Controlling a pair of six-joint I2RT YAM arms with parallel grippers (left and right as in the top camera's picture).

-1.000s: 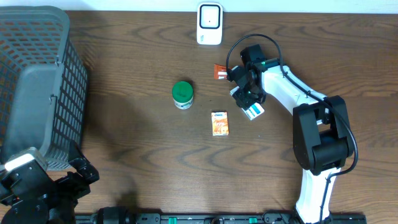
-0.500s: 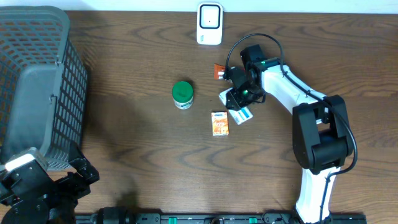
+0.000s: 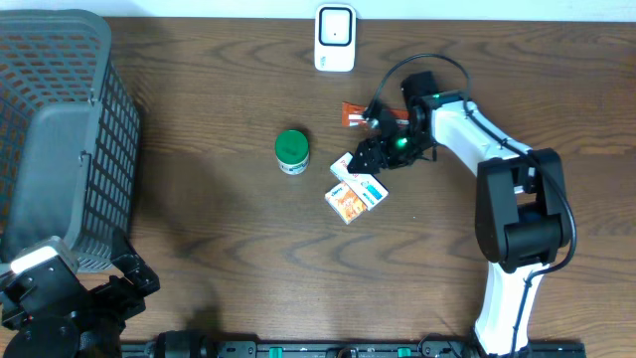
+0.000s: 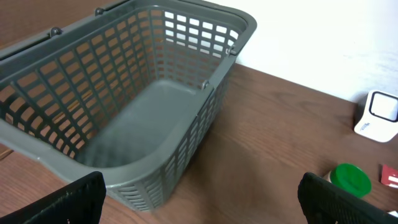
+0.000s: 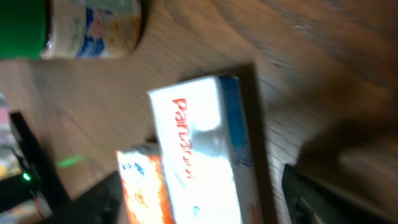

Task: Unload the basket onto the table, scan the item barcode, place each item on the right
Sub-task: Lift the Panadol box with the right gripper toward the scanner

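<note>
Centrally, white box [image 3: 360,181] against orange box [image 3: 344,204] (basket [image 3: 119,129] far left)

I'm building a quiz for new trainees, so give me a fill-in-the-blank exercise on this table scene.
1. The jar has a ___ lid.
2. The basket is ___.
3. Touching the white box lies a second box, coloured ___.
4. The left fingers stand ___.
Missing words: green; empty; orange; open.
</note>
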